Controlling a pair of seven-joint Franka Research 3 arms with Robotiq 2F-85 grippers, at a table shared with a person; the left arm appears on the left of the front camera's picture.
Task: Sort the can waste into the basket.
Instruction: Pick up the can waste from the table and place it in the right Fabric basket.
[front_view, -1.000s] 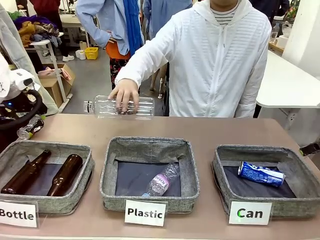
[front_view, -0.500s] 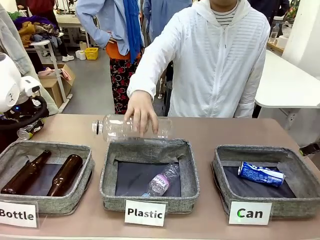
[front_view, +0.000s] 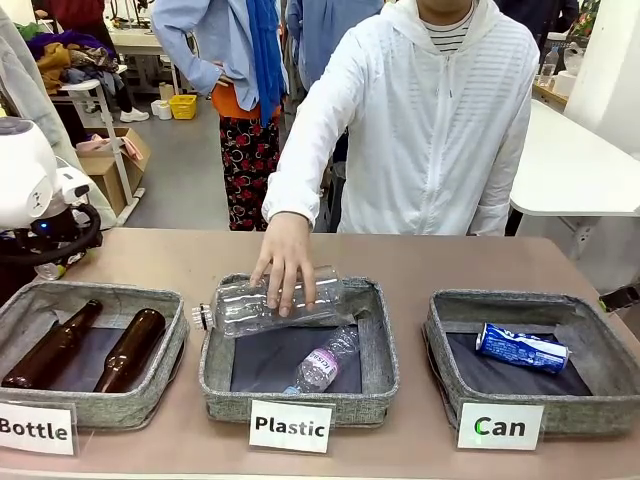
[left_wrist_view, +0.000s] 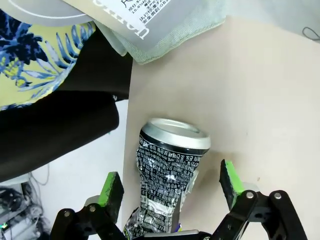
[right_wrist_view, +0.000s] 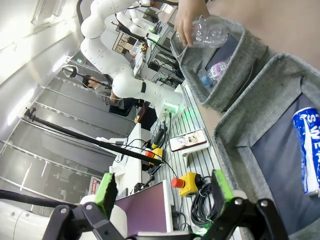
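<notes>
A crushed dark can (left_wrist_view: 167, 170) with a silver end lies on the tan table near its edge. My left gripper (left_wrist_view: 170, 182) stands open around it, one green pad on each side, with gaps between pads and can. The left arm (front_view: 30, 190) hangs over the table's far left corner. A blue can (front_view: 522, 347) with white lettering lies in the grey basket (front_view: 520, 300) signed "Can", at the right. The blue can (right_wrist_view: 310, 150) and the basket (right_wrist_view: 260, 120) also show beyond my right gripper (right_wrist_view: 164, 186), which is open and holds nothing.
A person's hand (front_view: 285, 255) holds a clear plastic bottle (front_view: 270, 300) in the middle "Plastic" bin (front_view: 215, 350), where a smaller bottle (front_view: 322, 362) lies. Two brown glass bottles (front_view: 130, 350) lie in the left "Bottle" bin (front_view: 175, 335). Bare table lies behind the bins.
The person's hand has carried the clear bottle from the table's far edge down into the Plastic bin. My left arm has shifted a little at the far left corner.
</notes>
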